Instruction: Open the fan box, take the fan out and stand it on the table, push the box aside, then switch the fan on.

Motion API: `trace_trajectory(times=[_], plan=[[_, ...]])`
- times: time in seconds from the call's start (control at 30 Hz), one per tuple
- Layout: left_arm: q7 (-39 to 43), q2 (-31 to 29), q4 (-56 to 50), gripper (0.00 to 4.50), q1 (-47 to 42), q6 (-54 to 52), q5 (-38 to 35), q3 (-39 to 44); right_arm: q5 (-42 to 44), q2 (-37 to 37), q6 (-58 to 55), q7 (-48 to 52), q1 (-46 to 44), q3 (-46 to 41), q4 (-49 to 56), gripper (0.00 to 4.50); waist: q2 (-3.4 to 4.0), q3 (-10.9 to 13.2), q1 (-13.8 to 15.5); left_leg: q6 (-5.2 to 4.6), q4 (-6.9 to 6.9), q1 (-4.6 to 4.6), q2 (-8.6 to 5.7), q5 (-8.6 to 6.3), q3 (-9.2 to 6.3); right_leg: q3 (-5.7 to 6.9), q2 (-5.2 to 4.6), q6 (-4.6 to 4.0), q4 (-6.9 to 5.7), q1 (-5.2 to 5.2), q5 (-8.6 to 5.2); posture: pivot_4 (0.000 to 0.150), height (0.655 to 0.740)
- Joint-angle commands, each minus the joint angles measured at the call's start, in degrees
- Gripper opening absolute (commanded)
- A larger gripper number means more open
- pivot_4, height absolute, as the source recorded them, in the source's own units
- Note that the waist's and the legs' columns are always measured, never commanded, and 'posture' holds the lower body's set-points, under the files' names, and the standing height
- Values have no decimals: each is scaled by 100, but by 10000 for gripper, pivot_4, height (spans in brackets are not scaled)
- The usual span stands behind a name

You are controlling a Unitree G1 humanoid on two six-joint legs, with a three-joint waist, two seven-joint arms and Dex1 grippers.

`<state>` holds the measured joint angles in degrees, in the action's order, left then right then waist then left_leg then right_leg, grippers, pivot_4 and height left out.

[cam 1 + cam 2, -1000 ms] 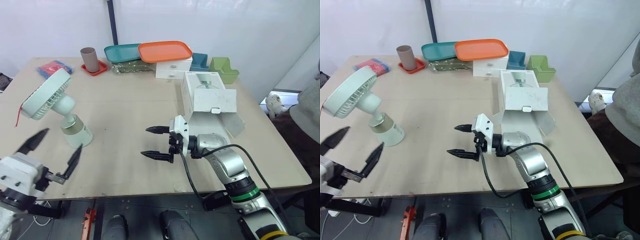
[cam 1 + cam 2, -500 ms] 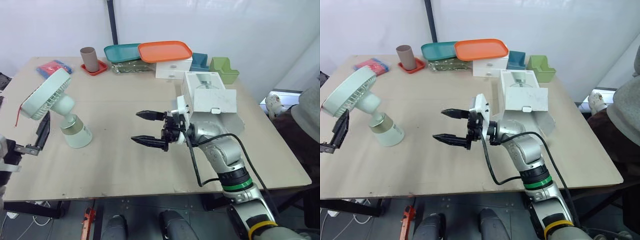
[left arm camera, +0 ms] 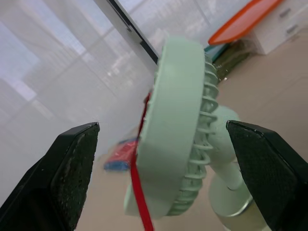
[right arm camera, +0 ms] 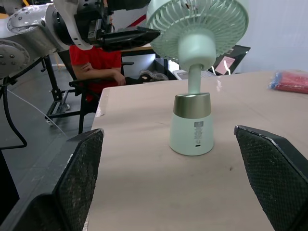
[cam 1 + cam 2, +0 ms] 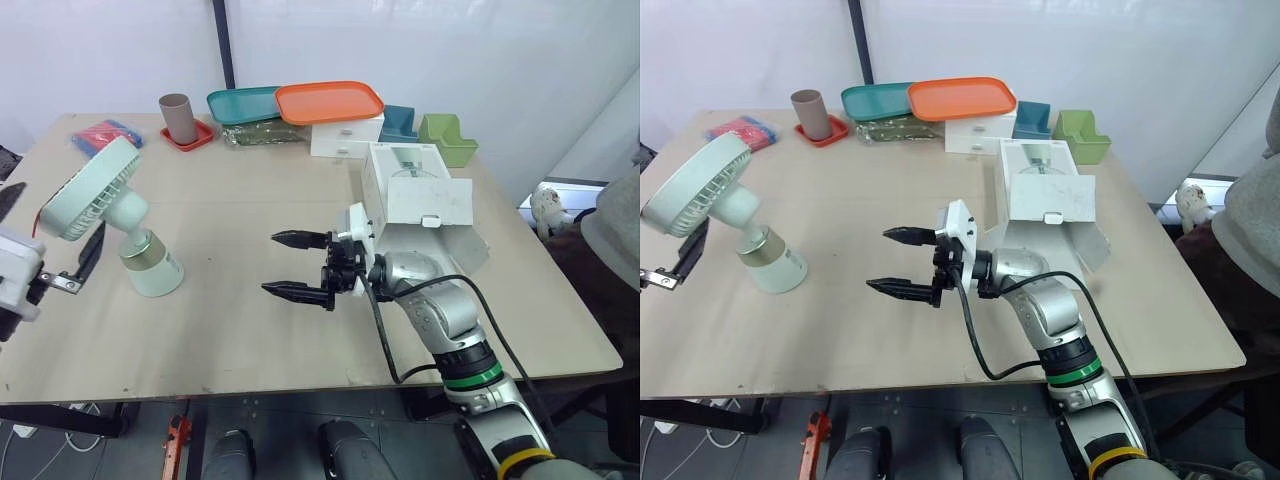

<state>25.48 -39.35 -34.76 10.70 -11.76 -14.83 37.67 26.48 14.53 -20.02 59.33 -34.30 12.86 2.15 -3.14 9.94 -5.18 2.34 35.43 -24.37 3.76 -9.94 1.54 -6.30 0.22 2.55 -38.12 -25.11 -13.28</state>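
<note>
The right arm enters from five o'clock and bends at the elbow, its forearm running toward nine o'clock; the right gripper points the same way, jaws spread wide, one above the other; the left gripper sits at the nine o'clock edge, jaws also wide apart, aimed toward one o'clock.

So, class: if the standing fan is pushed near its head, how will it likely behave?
The fan probably tips easily: its wide head leans off a narrow base. Pushed low, it would likely slide on the smooth table. Its thin grille looks plastic, so probably light and fragile.
</note>
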Motion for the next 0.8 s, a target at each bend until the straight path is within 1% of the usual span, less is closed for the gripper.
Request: trace_trajectory(times=[0.03,0.27,0.4,0.47,0.5,0.53,0.8], plan=[[117,-173,98,45000,-161,-41,28,-50,-37,-10,140,-66,20,-61,216,44461,0,0,0,0,0,0,0,0,0,0,0,0,0,0,0,1500,7400],[201,-218,336,45000,-459,29,98,-195,-120,24,179,-148,109,-64,274,44461,0,0,3,0,1,0,0,0,1,1,-1,0,0,1,1,1500,7400],[195,-225,444,33504,-561,83,235,-265,-148,49,165,-185,169,-58,347,45000,0,0,4,0,1,0,1,0,0,2,0,0,0,0,1,1500,7400],[170,-225,503,27325,-599,82,277,-257,-148,65,152,-196,193,-63,379,45000,0,0,6,0,0,-1,1,0,0,2,-1,0,0,1,0,1500,7400],[175,-236,535,23471,-605,93,319,-254,-155,74,149,-209,202,-68,383,45000,0,0,6,0,1,-1,1,0,0,2,-1,0,0,0,0,1500,7400],[181,-240,547,21438,-603,101,349,-249,-158,83,145,-218,213,-72,395,45000,0,0,6,0,1,-1,1,0,0,2,0,0,0,1,1,1500,7400],[131,-235,711,21438,-687,123,587,-312,-239,88,207,-263,245,-16,385,45000,-1,0,6,0,2,2,1,0,0,2,0,-1,-2,2,3,1500,7400]])
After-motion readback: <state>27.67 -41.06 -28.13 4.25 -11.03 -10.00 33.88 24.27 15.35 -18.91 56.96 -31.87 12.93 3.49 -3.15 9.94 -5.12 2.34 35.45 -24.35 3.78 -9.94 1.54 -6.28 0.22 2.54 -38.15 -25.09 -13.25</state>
